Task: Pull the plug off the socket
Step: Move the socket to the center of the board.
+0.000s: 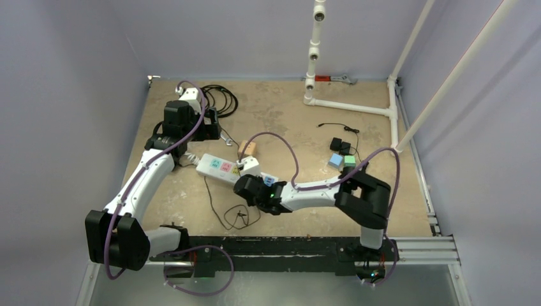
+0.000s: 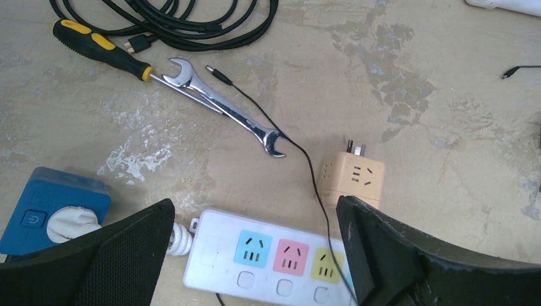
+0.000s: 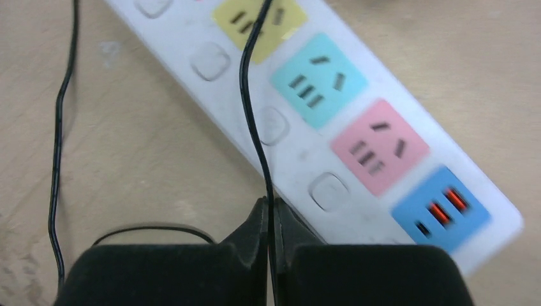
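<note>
The white power strip (image 1: pixel 220 168) with coloured sockets lies mid-table. In the right wrist view (image 3: pixel 319 121) its yellow, cyan and pink sockets and blue USB panel are all empty. My right gripper (image 3: pixel 269 210) is shut on a thin black cable (image 3: pixel 252 108) that runs over the yellow socket; in the top view the gripper (image 1: pixel 245 185) is at the strip's near right edge. A white plug block (image 1: pixel 249 164) shows by the strip; I cannot tell whether it is seated. My left gripper (image 2: pixel 255 210) is open over the strip's left end (image 2: pixel 255 255).
A beige adapter (image 2: pixel 354 175) lies just beyond the strip. A blue box (image 2: pixel 54 207), a wrench (image 2: pixel 223 105), a screwdriver (image 2: pixel 96 46) and coiled black cables (image 2: pixel 191 19) lie at the far left. Coloured cubes (image 1: pixel 341 159) and a white pipe frame (image 1: pixel 351 105) are at the right.
</note>
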